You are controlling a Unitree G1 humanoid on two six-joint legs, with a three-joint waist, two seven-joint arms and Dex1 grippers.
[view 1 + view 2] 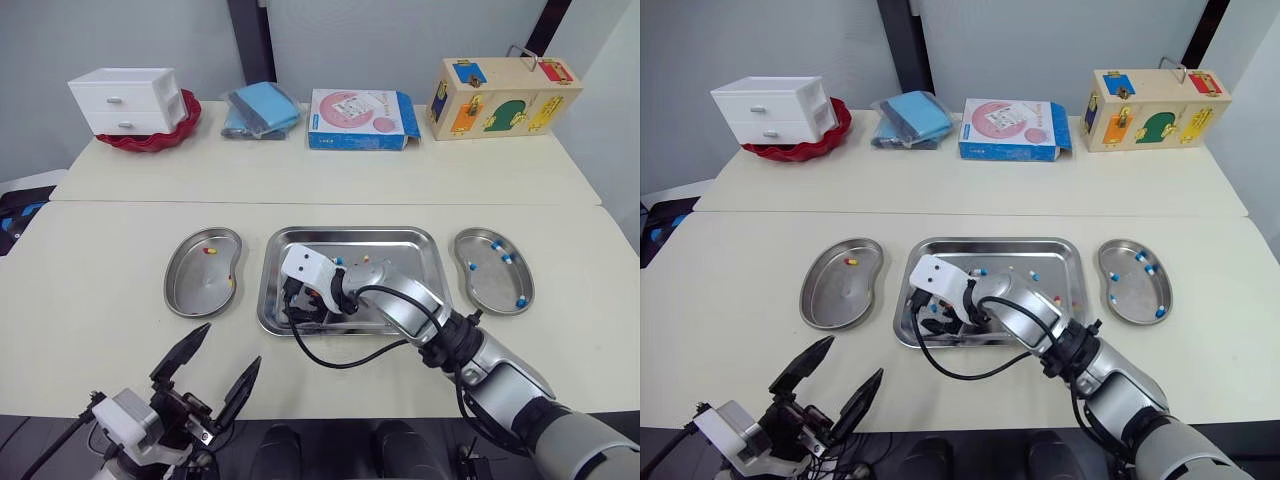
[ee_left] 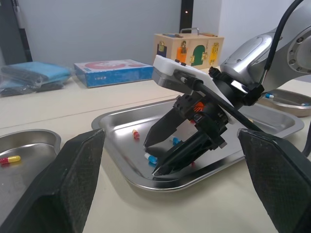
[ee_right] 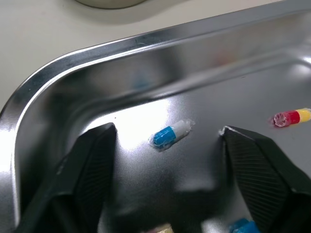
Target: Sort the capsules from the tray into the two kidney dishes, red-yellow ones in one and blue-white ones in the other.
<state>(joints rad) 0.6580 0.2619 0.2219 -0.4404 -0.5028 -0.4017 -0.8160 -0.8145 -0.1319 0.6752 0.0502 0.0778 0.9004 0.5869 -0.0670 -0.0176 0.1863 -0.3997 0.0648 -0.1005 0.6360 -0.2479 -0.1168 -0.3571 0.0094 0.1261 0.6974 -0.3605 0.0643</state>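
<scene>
One blue-and-white capsule [image 3: 170, 135] lies on the rectangular steel tray [image 3: 29, 97] between the spread fingers of the right gripper [image 2: 150, 159], touching neither. The right wrist view reveals a red-yellow capsule [image 3: 291, 117] just outside one finger.

1. The tray [image 1: 350, 232] gleams in polished metal, mirror-bright around a glossy blue-white capsule [image 3: 169, 134].
2. The left kidney dish [image 1: 195, 290] and right kidney dish [image 1: 485, 285] share that smooth steel sheen.
3. The table [image 1: 120, 260] is smooth, matt cream.
4. The left gripper [image 1: 230, 345] has matt black, finely textured fingers [image 2: 73, 184].
5. Behind stand a painted wooden lock box [image 1: 505, 95], a printed cardboard box [image 1: 360, 120] and a white plastic drawer unit [image 1: 125, 100].
</scene>
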